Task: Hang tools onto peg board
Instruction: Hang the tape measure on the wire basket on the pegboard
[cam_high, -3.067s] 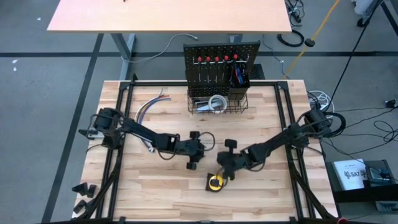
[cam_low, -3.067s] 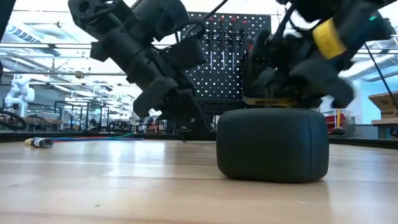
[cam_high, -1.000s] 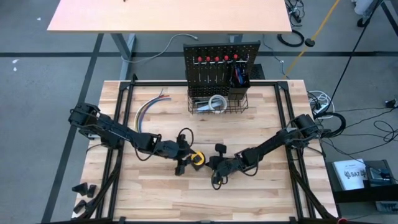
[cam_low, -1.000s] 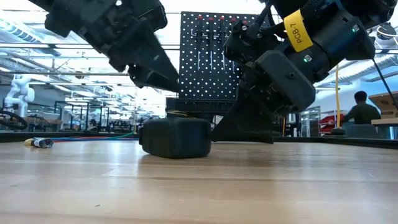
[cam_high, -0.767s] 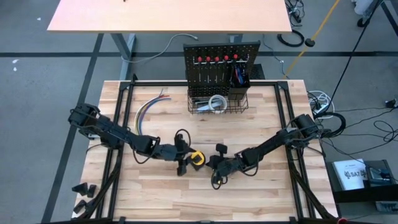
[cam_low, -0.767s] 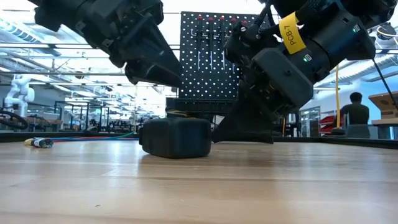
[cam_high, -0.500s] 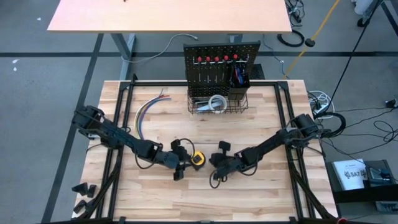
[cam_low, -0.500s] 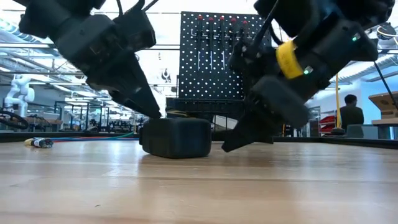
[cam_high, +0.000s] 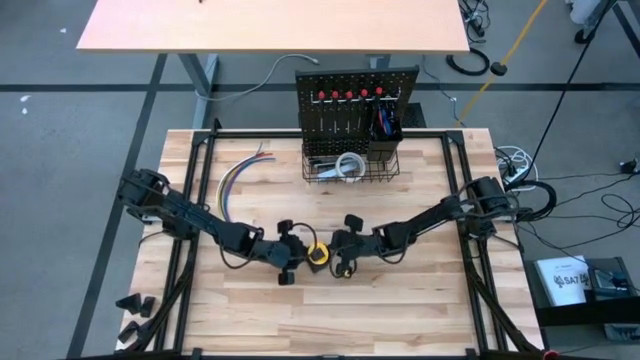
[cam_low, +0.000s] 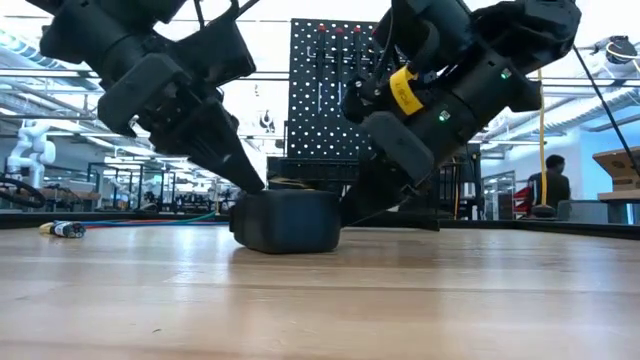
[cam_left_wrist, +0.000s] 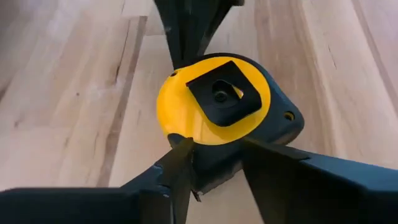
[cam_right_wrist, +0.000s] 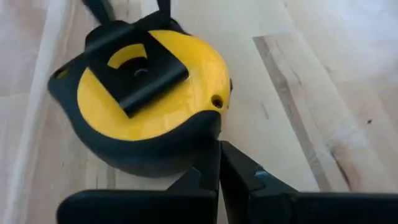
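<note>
**Two arms meet over a tape measure at mid-worktop**

The left end effector (cam_left_wrist: 214, 165) sits low on the wood with its fingers (cam_left_wrist: 177, 163) spread to either side of the yellow tape measure (cam_high: 317, 254); whether they are actually pinching its dark casing cannot be told. The right end effector (cam_right_wrist: 219, 163), its fingers pressed together into a single point, touches the opposite side of the same casing. The tape measure lies flat, black belt clip facing up, near the centre of the worktop (cam_high: 420, 310) and slightly toward its front edge. Both dark arms reach inward from the left and right edges and meet at it. At the middle of the back edge stands the peg board (cam_high: 355, 85), red-handled screwdrivers (cam_high: 343, 97) hanging in a row, a white tape roll (cam_high: 348, 165) in the wire basket (cam_high: 380, 176) at its base. A bundle of coloured wires (cam_high: 237, 175) lies toward the back-left corner.
</note>
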